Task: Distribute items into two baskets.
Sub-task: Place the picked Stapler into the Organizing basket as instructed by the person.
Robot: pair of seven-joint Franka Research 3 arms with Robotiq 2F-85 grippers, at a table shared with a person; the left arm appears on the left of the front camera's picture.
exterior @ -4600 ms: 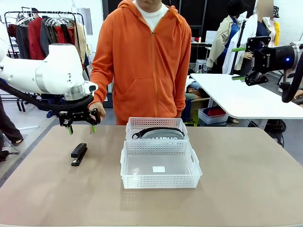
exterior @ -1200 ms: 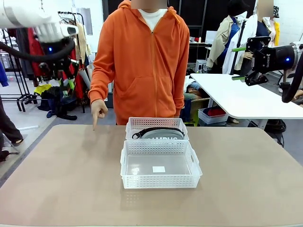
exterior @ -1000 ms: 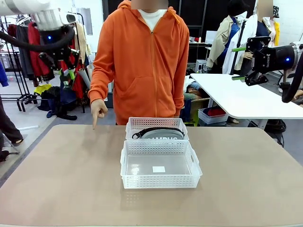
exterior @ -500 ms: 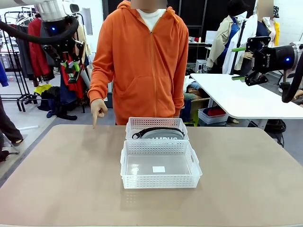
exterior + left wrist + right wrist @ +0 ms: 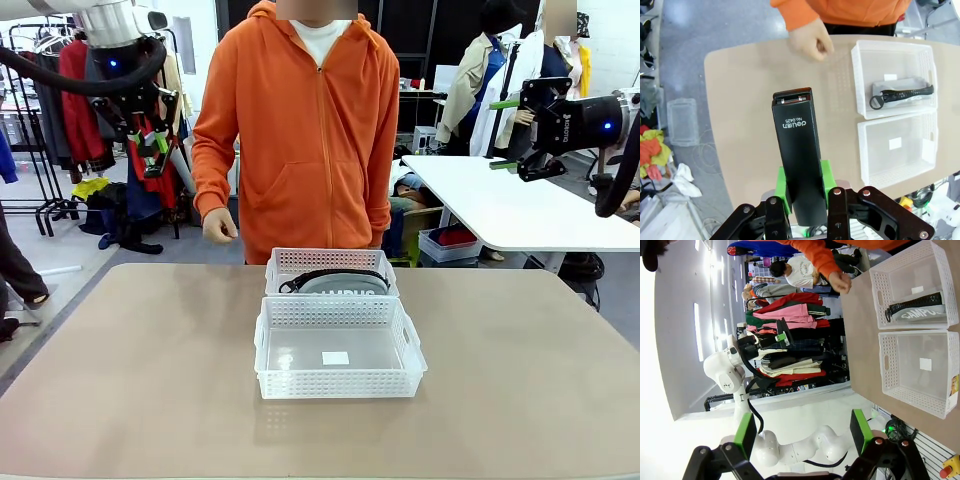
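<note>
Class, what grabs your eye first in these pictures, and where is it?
The person in a bright orange hooded top stands at the table's far side. High at the left, the left gripper clamps a small black stapler. Mid-table sit two translucent-white lattice plastic baskets, the far basket holding a grey pouch, the near basket empty.

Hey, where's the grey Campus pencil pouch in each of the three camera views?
Front view: grey pouch in the far basket, picture centre, just before the person.
Left wrist view: grey pouch in the far basket, upper of the two, at the right edge.
Right wrist view: grey pouch in the far basket, top right.
Shared landmark: the empty basket with a white label on its floor, right beside it.
</note>
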